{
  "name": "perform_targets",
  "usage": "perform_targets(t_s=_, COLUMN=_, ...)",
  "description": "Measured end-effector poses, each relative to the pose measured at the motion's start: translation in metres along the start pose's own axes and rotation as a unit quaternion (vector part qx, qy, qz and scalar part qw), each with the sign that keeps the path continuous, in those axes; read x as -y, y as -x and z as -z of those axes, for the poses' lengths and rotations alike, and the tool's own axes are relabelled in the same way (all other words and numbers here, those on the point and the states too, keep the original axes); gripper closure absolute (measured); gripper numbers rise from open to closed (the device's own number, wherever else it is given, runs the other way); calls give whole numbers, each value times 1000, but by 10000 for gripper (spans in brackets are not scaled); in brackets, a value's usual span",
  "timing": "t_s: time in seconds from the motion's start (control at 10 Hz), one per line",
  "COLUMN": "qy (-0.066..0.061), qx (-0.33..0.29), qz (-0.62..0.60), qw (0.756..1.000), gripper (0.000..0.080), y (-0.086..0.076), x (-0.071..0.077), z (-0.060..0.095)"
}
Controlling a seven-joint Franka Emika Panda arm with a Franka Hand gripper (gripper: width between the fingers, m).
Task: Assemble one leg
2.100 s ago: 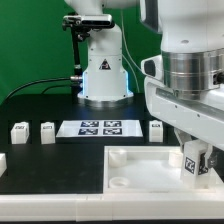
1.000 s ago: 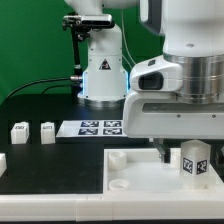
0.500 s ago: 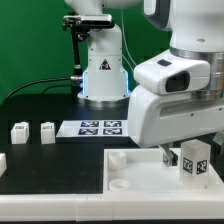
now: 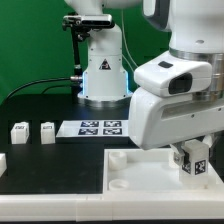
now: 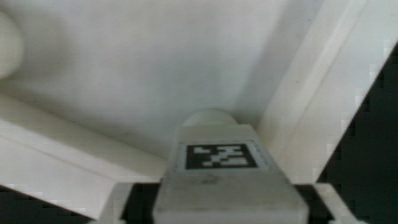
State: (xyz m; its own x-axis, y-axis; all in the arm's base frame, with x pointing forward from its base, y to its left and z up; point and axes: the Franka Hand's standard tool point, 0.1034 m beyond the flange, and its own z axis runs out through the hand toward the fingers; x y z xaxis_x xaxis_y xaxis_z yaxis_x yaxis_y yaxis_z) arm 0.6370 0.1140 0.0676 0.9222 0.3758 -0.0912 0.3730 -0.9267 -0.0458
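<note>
My gripper (image 4: 191,152) is shut on a leg (image 4: 193,160), a small white block with a black-and-white tag. It holds the leg upright over the part of the white tray (image 4: 130,168) at the exterior view's right. In the wrist view the leg (image 5: 222,165) fills the space between my fingers (image 5: 139,203) and points down at the tray's flat floor (image 5: 143,70), near its raised rim (image 5: 329,60). I cannot tell whether the leg touches the tray. Two more legs (image 4: 18,131) (image 4: 47,131) stand on the black table at the exterior view's left.
The marker board (image 4: 100,127) lies flat behind the tray. The robot's white base (image 4: 102,70) stands at the back against a green wall. My arm's bulky wrist (image 4: 175,90) hides the table's far right.
My wrist has turned and the arm's housing has swung across the exterior view's right. The held leg stays over the same part of the tray. The leg behind the tray is now hidden.
</note>
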Motion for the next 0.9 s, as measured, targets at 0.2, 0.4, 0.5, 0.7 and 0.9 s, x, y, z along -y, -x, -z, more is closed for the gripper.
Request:
perform_targets(t_s=0.2, qy=-3, qx=-4, qz=-55, qw=998, gripper=511, y=-1, x=0, z=0)
perform_targets(t_s=0.4, qy=-15, qx=-12, qz=-227, qw=974, gripper=511, y=0, x=3, z=-1)
perform_targets(t_s=0.5, qy=-19, qx=-10, qz=-316, qw=948, gripper=511, y=0, x=5, z=-1)
perform_targets(t_s=0.7, qy=-17, qx=-1, qz=-425, qw=905, gripper=509, y=3, x=1, z=0)
perform_targets(t_s=0.9, qy=-5, qx=2, qz=-537, qw=843, gripper=494, y=8, x=-10, z=1)
